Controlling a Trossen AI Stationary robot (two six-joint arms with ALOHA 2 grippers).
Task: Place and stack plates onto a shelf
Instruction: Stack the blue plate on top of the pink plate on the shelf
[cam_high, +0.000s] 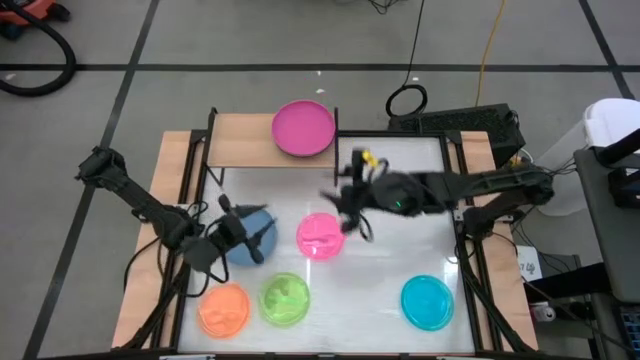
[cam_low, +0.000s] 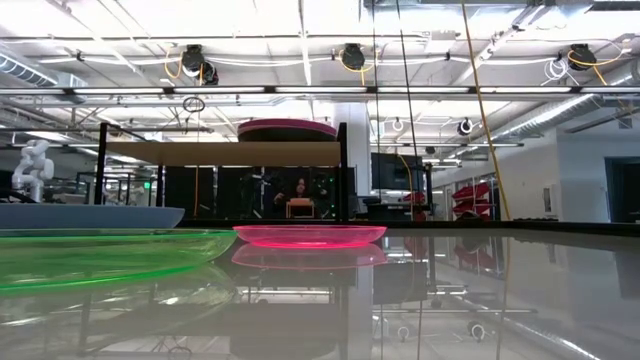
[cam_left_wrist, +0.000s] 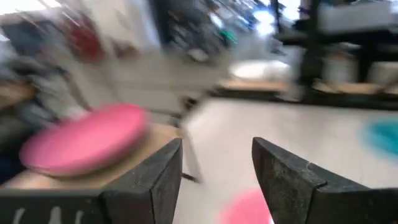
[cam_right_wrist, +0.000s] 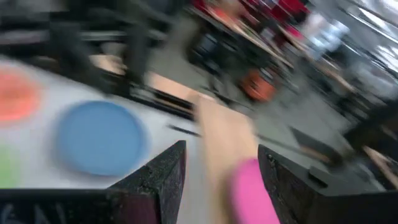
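One magenta plate (cam_high: 304, 129), opaque and round, sits on the shelf (cam_high: 240, 141), ahead of my right gripper (cam_high: 349, 215); fingers apart, empty. Translucent pink plate (cam_high: 320, 236) just beside it. My left gripper (cam_high: 252, 238), open, over the blue plate (cam_high: 243, 250).

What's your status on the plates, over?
Left claw open over blue plate. Right claw open, empty, above pink plate. Magenta plate on shelf. Nothing blocking.
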